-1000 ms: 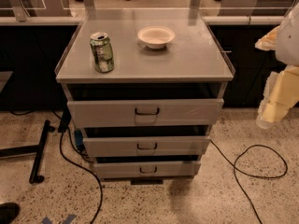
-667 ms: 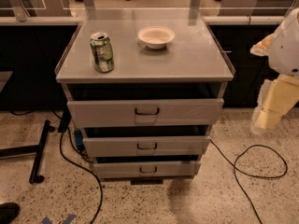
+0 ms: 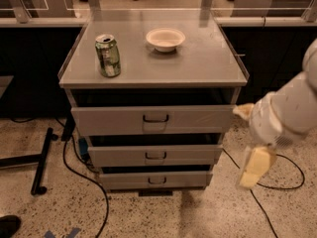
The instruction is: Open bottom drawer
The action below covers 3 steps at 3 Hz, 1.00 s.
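Note:
A light grey cabinet holds three drawers. The bottom drawer (image 3: 154,180) is the slimmest front, lowest down, with a small black handle (image 3: 157,181) at its middle; it looks pushed in. My gripper (image 3: 255,168) hangs at the right of the cabinet, at about the height of the lower drawers, a little way off the cabinet's right side. It touches nothing.
A green can (image 3: 108,55) and a white bowl (image 3: 165,38) stand on the cabinet top (image 3: 198,63). Black cables (image 3: 74,167) trail on the speckled floor left and right of the cabinet. A black stand foot (image 3: 39,167) lies at the left.
My arm has come down and leftward, closer to the cabinet's right side. The drawers, can and bowl have not moved.

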Motion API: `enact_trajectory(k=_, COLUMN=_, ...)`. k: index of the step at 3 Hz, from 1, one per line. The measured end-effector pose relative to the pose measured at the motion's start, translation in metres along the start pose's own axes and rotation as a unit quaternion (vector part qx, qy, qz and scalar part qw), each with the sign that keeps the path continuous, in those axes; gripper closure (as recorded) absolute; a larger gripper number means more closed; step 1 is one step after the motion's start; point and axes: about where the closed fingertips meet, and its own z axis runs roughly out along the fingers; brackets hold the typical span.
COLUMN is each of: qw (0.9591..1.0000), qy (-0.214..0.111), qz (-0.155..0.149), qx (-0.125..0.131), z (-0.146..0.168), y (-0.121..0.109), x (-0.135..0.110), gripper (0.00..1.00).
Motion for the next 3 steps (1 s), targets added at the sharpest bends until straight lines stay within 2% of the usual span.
enact_trajectory(k=1, qw=0.9964, qy=-0.05, qz=0.012, qx=-0.068, z=0.121, y=0.042, x=0.027, gripper=0.0)
enact_trajectory(k=2, qw=0.9892, qy=-0.087, qz=0.021, qx=-0.116, z=0.229, y=0.088, x=0.04, gripper=0.0)
enact_trajectory(k=3, qw=0.9868, qy=-0.108, qz=0.042, qx=-0.113, z=0.262, y=0.085, x=0.042, gripper=0.0)
